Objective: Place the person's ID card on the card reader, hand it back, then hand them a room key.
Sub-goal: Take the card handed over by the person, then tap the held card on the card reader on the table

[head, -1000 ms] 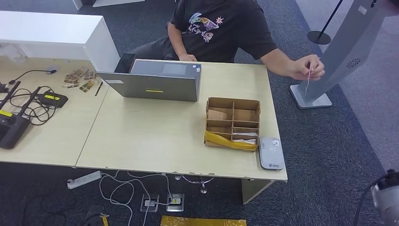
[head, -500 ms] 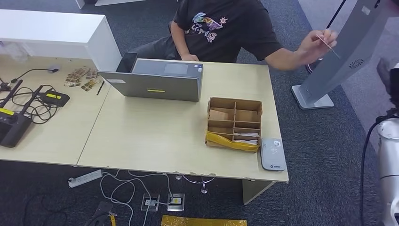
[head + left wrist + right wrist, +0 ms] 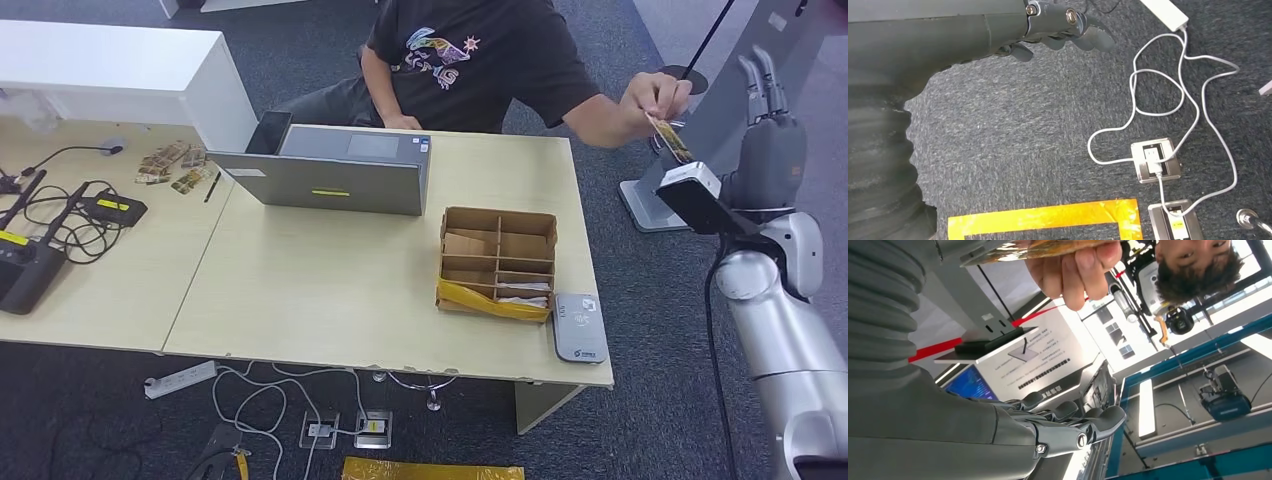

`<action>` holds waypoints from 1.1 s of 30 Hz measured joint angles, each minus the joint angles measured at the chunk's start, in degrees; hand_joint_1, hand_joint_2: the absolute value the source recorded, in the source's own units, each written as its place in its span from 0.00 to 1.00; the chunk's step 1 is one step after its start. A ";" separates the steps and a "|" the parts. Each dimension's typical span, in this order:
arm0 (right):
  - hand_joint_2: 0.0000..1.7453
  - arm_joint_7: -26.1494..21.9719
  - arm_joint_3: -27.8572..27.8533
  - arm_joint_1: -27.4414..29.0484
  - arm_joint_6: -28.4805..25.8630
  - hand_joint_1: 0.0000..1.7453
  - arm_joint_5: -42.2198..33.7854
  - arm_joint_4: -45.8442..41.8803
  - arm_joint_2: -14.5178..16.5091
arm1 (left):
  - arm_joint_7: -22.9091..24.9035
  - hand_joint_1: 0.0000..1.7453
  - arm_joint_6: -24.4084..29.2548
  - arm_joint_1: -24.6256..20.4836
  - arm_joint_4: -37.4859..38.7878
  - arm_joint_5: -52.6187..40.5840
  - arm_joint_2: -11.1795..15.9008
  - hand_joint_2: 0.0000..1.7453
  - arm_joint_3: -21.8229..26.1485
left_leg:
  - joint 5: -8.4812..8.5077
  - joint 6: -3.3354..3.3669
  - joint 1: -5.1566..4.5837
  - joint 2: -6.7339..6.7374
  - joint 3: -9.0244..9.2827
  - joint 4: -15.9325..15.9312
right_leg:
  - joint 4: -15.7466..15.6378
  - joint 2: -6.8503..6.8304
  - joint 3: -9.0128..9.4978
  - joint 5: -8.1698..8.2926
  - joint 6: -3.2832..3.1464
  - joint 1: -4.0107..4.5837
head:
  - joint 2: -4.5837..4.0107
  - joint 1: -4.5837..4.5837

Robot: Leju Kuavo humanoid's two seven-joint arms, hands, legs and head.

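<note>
The person's hand (image 3: 648,100) holds out the ID card (image 3: 670,138), a yellowish card tilted edge-on, just past the table's far right corner. My right hand (image 3: 768,140) is raised right of the card, fingers (image 3: 760,75) straight and apart, holding nothing. From the right wrist view, the card (image 3: 1048,247) sits in the person's fingers (image 3: 1075,270), a gap away from my empty right hand (image 3: 1063,427). The grey card reader (image 3: 580,327) lies flat at the table's near right corner. My left hand (image 3: 1058,30) hangs over the carpet, empty, fingers loosely extended.
A cardboard divider box (image 3: 496,262) with cards in its compartments stands beside the reader. A grey laptop (image 3: 330,170) sits mid-table in front of the person. A grey kiosk stand (image 3: 700,130) rises right of the table. Routers and cables (image 3: 60,230) lie left.
My right arm has risen into view at the right, hand up beside the card. The person's hand has brought the card down and to the left.
</note>
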 joint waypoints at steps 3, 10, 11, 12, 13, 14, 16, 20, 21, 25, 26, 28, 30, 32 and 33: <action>1.00 -0.08 1.24 -0.23 -0.16 0.00 -0.20 0.73 0.51 | 0.00 0.00 0.18 0.35 0.00 0.64 -0.03 1.00 0.00 | 0.00 0.00 0.00 0.00 0.00 0.00 | 0.00 0.00 -0.01 0.00 0.00 0.00 | 0.00 0.01; 1.00 0.09 2.75 -0.86 -0.86 0.03 -1.00 2.54 1.34 | -0.02 0.00 0.54 0.72 0.00 1.25 -0.01 1.00 0.00 | 0.00 0.00 0.00 0.01 0.00 0.00 | 0.00 0.02 -0.04 0.00 0.00 0.00 | 0.00 0.01; 1.00 0.13 2.91 -0.93 -0.98 0.28 -1.15 2.74 1.42 | -0.02 0.00 0.58 0.76 0.00 1.28 -0.01 1.00 0.00 | 0.00 0.00 0.00 0.01 0.00 0.00 | -0.01 0.02 -0.04 0.00 0.00 0.00 | 0.00 0.01; 1.00 0.17 3.05 -0.99 -1.07 0.53 -1.28 2.95 1.49 | -0.03 0.00 0.65 0.80 0.00 1.33 -0.02 1.00 0.00 | 0.00 0.00 0.00 0.01 0.00 0.00 | -0.01 0.02 -0.04 0.00 0.00 0.00 | 0.00 0.01; 1.00 0.20 3.19 -1.03 -1.12 0.78 -1.39 3.13 1.55 | -0.03 0.00 0.73 0.85 0.00 1.38 -0.03 1.00 0.00 | 0.00 0.00 0.00 0.01 0.00 0.00 | -0.01 0.02 -0.04 0.00 0.00 0.00 | 0.00 0.00; 1.00 0.21 3.32 -1.06 -1.17 1.00 -1.49 3.31 1.58 | -0.04 0.00 0.79 0.90 0.00 1.42 -0.04 1.00 0.00 | 0.00 0.00 0.00 0.01 0.00 0.00 | -0.01 0.01 -0.04 0.00 0.00 0.00 | 0.00 0.00; 1.00 0.23 3.62 -1.12 -1.18 1.00 -1.62 3.66 1.61 | -0.05 0.00 0.86 0.99 0.00 1.53 -0.09 1.00 0.00 | 0.00 0.00 0.00 0.01 0.00 0.00 | -0.01 0.02 -0.05 0.00 0.00 0.00 | 0.00 0.01; 1.00 0.24 4.24 -1.31 -0.99 1.00 -1.94 4.33 1.68 | -0.13 0.00 0.97 1.01 -0.03 1.72 -0.24 1.00 0.00 | 0.00 0.00 0.00 0.01 0.00 0.00 | -0.01 0.02 -0.05 0.00 0.00 0.00 | 0.00 0.00; 1.00 0.24 4.38 -1.33 -0.89 1.00 -2.01 4.47 1.72 | -0.13 0.00 1.00 1.01 -0.04 1.73 -0.29 1.00 0.00 | 0.00 0.00 0.00 0.01 0.00 0.00 | -0.01 0.02 -0.05 0.00 0.00 0.00 | 0.00 0.00; 1.00 0.25 4.86 -1.44 -0.44 1.00 -2.20 4.76 1.76 | -0.13 0.00 1.01 1.00 -0.17 1.67 -0.48 1.00 0.00 | 0.00 0.00 0.00 0.02 0.00 0.00 | -0.01 0.02 -0.05 0.00 0.00 0.00 | 0.00 0.01; 1.00 0.27 4.90 -1.47 -0.35 1.00 -2.25 4.85 1.76 | -0.13 0.00 1.01 1.00 -0.17 1.64 -0.53 1.00 0.00 | 0.00 0.00 0.00 0.02 0.00 0.00 | -0.01 0.02 -0.05 0.00 0.00 0.00 | 0.00 0.01; 1.00 0.38 4.92 -1.52 -0.20 1.00 -2.41 5.01 1.76 | -0.13 0.00 0.99 1.00 -0.17 1.59 -0.60 1.00 0.00 | 0.00 0.00 0.00 0.02 0.00 0.00 | -0.01 0.02 -0.05 0.00 0.00 0.00 | 0.00 0.00; 1.00 0.49 4.96 -1.51 -0.10 1.00 -2.59 5.03 1.76 | -0.13 0.00 0.98 1.00 -0.17 1.46 -0.62 1.00 0.00 | 0.00 0.00 0.00 0.02 0.01 0.00 | -0.01 0.03 -0.06 0.00 0.00 0.00 | 0.00 0.00; 1.00 0.56 5.04 -1.44 -0.08 1.00 -2.73 5.03 1.78 | -0.13 0.00 0.96 1.00 -0.17 1.30 -0.62 1.00 0.00 | 0.00 0.00 0.00 0.02 0.01 0.00 | -0.01 0.03 -0.06 0.00 0.00 0.00 | 0.00 0.00; 1.00 0.59 5.11 -1.38 -0.08 1.00 -2.78 5.03 1.78 | -0.13 0.00 0.96 1.00 -0.17 1.25 -0.62 1.00 0.00 | 0.00 0.00 0.00 0.02 0.01 0.00 | -0.01 0.03 -0.06 0.00 0.00 0.00 | 0.00 0.00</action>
